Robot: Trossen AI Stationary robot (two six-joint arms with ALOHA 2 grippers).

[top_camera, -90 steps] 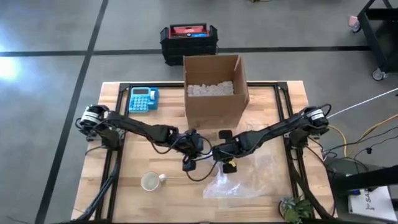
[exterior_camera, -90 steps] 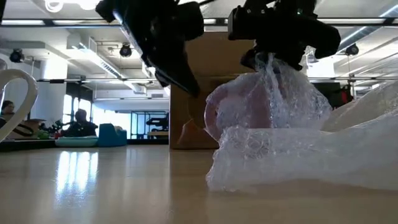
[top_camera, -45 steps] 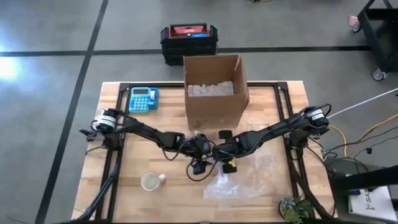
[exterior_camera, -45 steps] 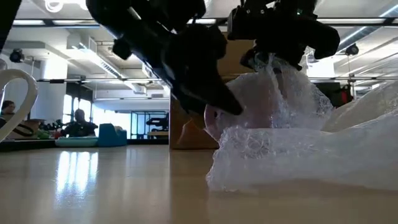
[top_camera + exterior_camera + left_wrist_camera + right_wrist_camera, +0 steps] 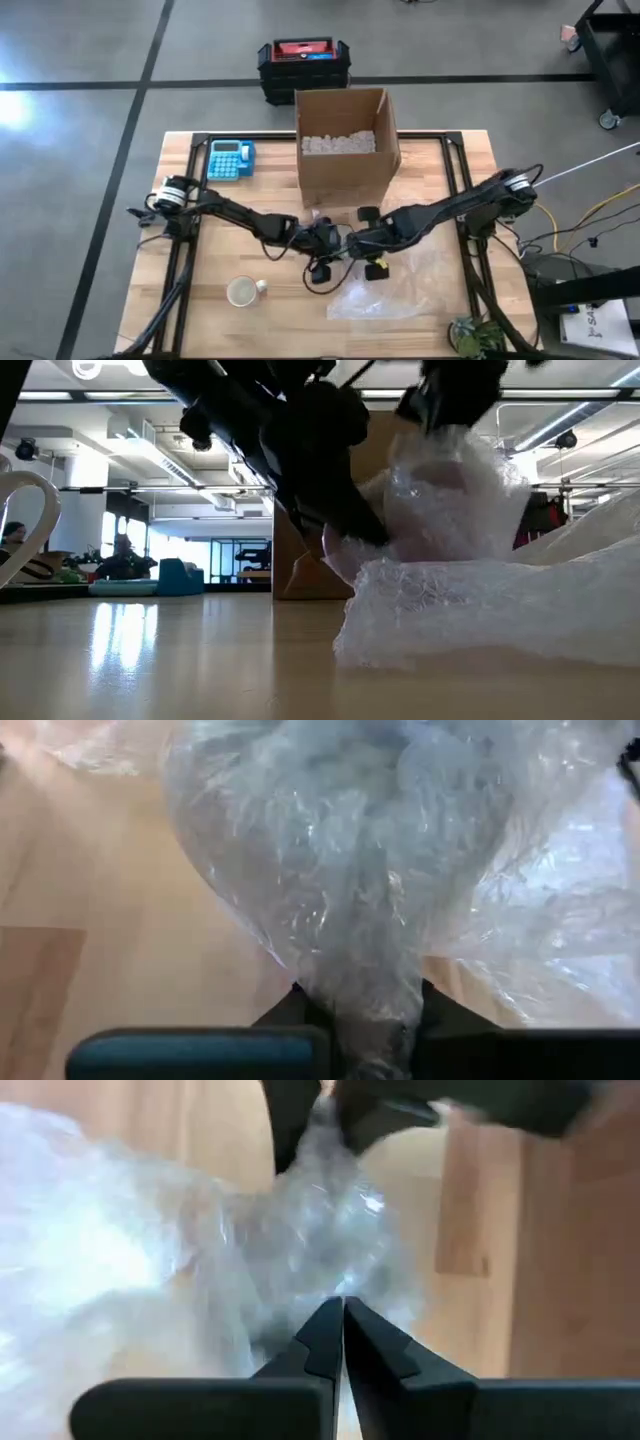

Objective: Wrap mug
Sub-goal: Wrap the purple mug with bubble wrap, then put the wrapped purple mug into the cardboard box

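A pink mug stands on the table, bundled in clear bubble wrap. The rest of the sheet lies spread toward the near right. My left gripper reaches in from the left and is shut on a gathered part of the wrap. My right gripper sits on the bundle's other side. Its fingers are shut, with the wrap just beyond their tips. My left gripper pinches a gathered, twisted bunch of the bubble wrap between its two fingers, several layers thick. It comes at the bundle slanting down from the table's left side. The wrap fans out beyond the fingers over the mug, which stands on the table. My right gripper has its fingertips closed together at the wrap's surface; I cannot tell whether they touch it.
A white mug stands at the near left of the table. An open cardboard box with white filler stands at the far middle, and a blue calculator lies to its left. A black crate sits on the floor beyond.
My left gripper has gone toward the table's right, up to the wrapped mug, and now has wrap between its fingers. My right gripper has risen off the bundle's top. The twisted tail of wrap that stood up to it now lies rounded over the mug.
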